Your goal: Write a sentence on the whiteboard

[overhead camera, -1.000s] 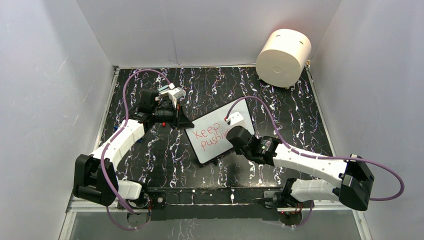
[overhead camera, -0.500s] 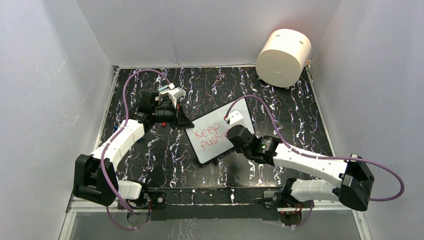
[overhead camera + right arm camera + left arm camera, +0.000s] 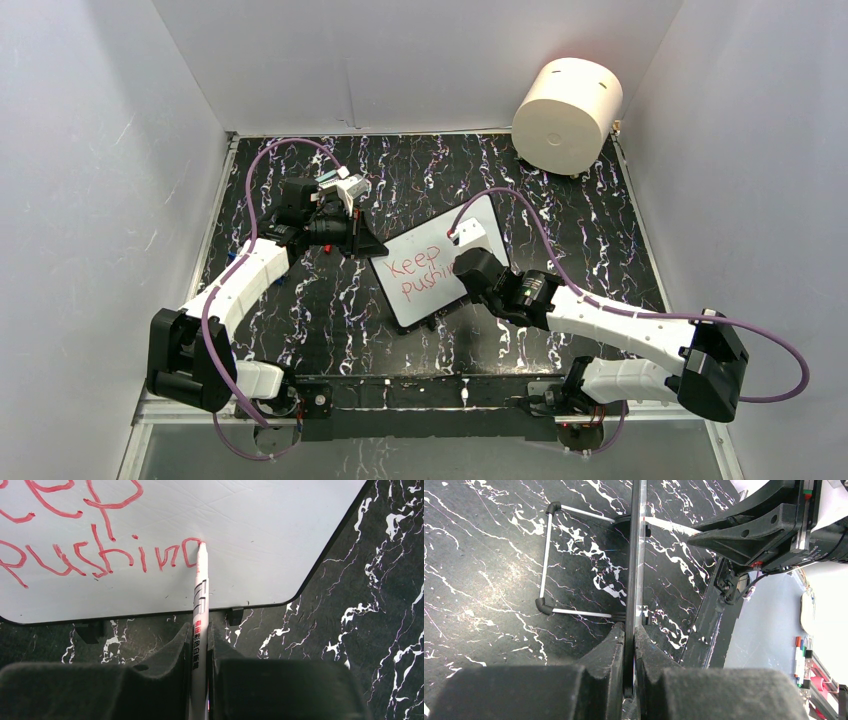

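The whiteboard (image 3: 428,303) lies tilted on the black table, with the red sentence (image 3: 418,272) reading "Keep" over "pushin" and a started loop. My left gripper (image 3: 370,248) is shut on the board's left corner. In the left wrist view its black rim (image 3: 636,555) runs edge-on between the jaws of the left gripper (image 3: 630,636). My right gripper (image 3: 200,630) is shut on a white marker (image 3: 200,595). The marker's red tip touches the whiteboard (image 3: 270,535) at the end of the sentence (image 3: 100,555). From above, the right gripper (image 3: 463,272) covers the writing's end.
A cream cylinder (image 3: 567,115) stands at the back right corner. White walls close in the black marbled table (image 3: 300,310) on three sides. A wire stand (image 3: 546,560) sticks out behind the board. The right arm (image 3: 754,530) crosses above the board's right side.
The right gripper with the marker has crept slightly toward the back. The left arm and the board have stayed still.
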### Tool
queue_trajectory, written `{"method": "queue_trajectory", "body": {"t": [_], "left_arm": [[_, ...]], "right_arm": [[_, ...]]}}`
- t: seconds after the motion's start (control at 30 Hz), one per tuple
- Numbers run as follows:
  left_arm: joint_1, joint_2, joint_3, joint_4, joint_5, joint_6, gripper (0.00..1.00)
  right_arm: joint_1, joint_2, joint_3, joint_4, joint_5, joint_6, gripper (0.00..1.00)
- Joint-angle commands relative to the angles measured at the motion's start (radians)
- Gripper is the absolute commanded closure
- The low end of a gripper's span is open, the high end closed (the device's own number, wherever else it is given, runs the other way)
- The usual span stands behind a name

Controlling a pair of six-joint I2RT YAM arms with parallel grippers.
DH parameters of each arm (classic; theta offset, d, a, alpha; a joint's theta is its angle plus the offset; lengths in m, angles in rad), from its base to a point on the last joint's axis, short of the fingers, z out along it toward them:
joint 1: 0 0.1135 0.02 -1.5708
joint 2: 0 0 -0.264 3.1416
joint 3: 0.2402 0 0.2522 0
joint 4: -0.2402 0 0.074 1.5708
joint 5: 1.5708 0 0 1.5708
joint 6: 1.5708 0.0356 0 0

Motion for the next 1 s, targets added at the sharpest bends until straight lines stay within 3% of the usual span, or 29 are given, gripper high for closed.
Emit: {"method": "queue_trajectory", "body": {"t": [0.0, 0.97], "left_arm": [[-0.012, 0.034, -0.007, -0.079, -0.100, 0.033, 1.00], [-0.012, 0.033, -0.008, -0.079, -0.099, 0.033, 1.00]], "right_arm": [[-0.011, 0.001, 0.041, 0.046, 0.000, 0.016, 1.00], [-0.011, 0.028, -0.035, -0.053, -0.098, 0.120, 1.00]]}}
